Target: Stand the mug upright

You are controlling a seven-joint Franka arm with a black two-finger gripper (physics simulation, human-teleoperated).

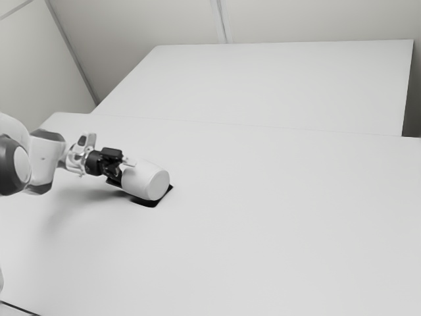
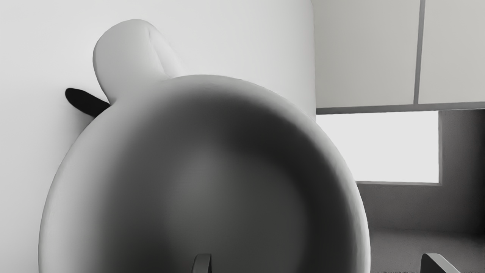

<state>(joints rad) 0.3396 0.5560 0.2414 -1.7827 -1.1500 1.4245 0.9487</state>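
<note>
In the exterior view my gripper [image 1: 118, 169] reaches in from the left, at the mouth end of the white mug [image 1: 147, 181]. The mug lies on its side, its round base facing the exterior view's right. From the wrist view I look into the open mouth of the mug [image 2: 204, 189], whose handle [image 2: 125, 57] sticks out at the rim. My gripper [image 2: 319, 263] is open: one fingertip overlaps the mouth, the other is outside the rim. Whether either finger touches the wall, I cannot tell.
A flat black patch [image 1: 153, 202] shows under the mug on the white table [image 1: 263, 230]; a black tip [image 2: 84, 101] pokes out near the handle. Behind, another white surface [image 1: 263, 85] stretches toward the pale walls [image 1: 131, 23].
</note>
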